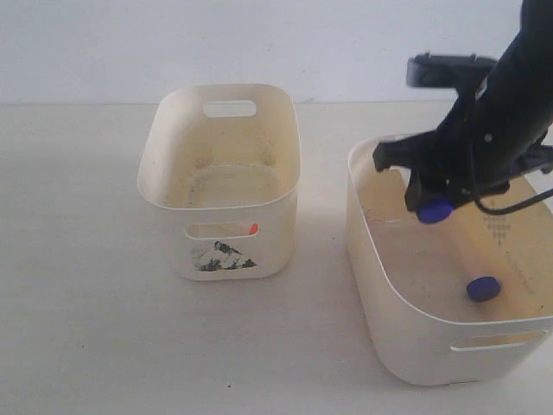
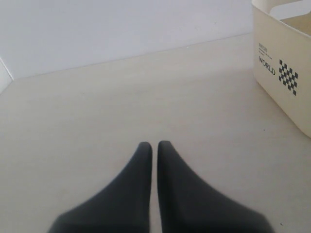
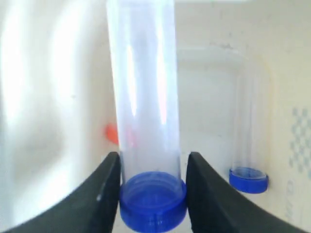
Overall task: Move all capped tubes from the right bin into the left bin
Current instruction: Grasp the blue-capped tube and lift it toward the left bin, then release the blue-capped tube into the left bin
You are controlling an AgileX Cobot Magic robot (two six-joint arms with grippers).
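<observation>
Exterior: my right gripper (image 1: 435,204) is hanging over the right bin (image 1: 371,251), by the table's right edge, pinching a blue tube (image 1: 434,211). A second tube (image 1: 484,288) is lying below. The left bin (image 1: 173,186) is sitting nearer the far edge.

Left wrist: my left gripper (image 2: 154,145) is resting, fingers pressed together.

Right wrist: my fingers (image 3: 97,194) are squeezing the cap, so the tube could pivot or slip out. An orange blur (image 3: 112,133) is perhaps another cap.

Bare robot test bench, lab-type setup.
Plain pale tabletop (image 1: 86,328), blank white wall (image 1: 173,43) at the far side; two cream plastic tubs, left bin (image 1: 276,233) and right bin (image 1: 406,337), clear capped tubes (image 1: 484,288) like lab sample vials, black robot arm (image 1: 510,95) over the right bin.
</observation>
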